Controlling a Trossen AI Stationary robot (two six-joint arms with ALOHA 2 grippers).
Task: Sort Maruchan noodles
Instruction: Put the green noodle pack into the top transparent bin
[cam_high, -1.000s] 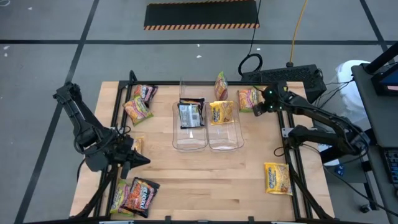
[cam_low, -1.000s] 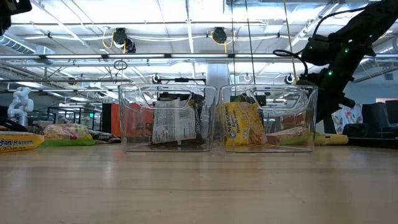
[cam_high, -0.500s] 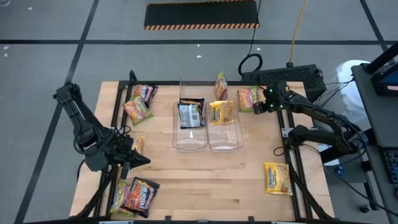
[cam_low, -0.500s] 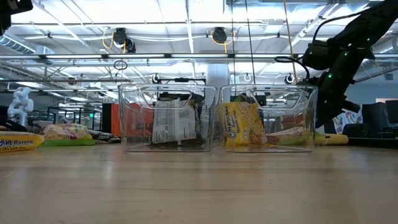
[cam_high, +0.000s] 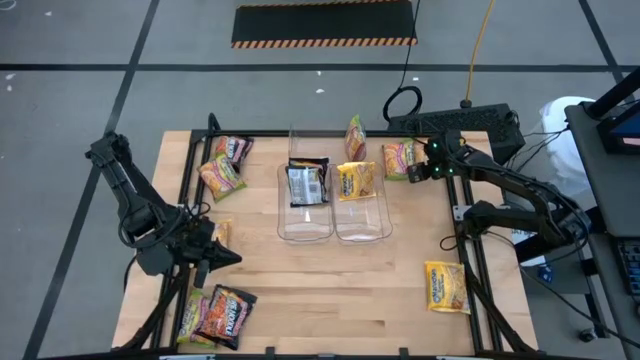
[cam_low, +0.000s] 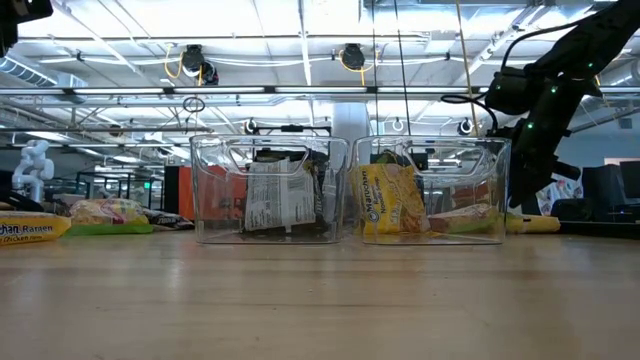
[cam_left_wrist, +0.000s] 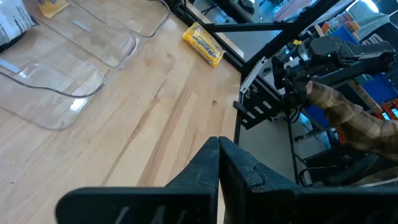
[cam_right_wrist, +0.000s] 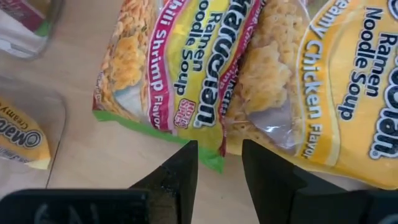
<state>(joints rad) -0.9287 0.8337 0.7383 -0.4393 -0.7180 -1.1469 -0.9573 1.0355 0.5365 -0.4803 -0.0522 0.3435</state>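
Note:
Ramen packets lie scattered on the wooden table. A dark packet (cam_high: 307, 183) stands in the left clear bin (cam_high: 304, 228) and a yellow one (cam_high: 357, 180) in the right clear bin (cam_high: 364, 228). My right gripper (cam_high: 413, 172) hovers open at the table's far right, over a pink-green chili shrimp packet (cam_right_wrist: 174, 68). That packet overlaps a yellow creamy chicken packet (cam_right_wrist: 323, 81). The two fingers stand on either side of the pink-green packet's corner (cam_right_wrist: 214, 158); I cannot tell whether they touch it. My left gripper (cam_left_wrist: 219, 152) is shut and waits at the table's left side (cam_high: 225, 257).
More packets lie at the far left (cam_high: 224, 165), at the near left corner (cam_high: 215, 315), beside the left gripper (cam_high: 220, 232) and at the near right (cam_high: 447, 287). One pink-green packet (cam_high: 355, 135) is in the back of the right bin. Bare wood stretches in front of the bins.
My right gripper has sunk a little toward the pink-green packet at the far right. The left arm and all the packets have kept still.

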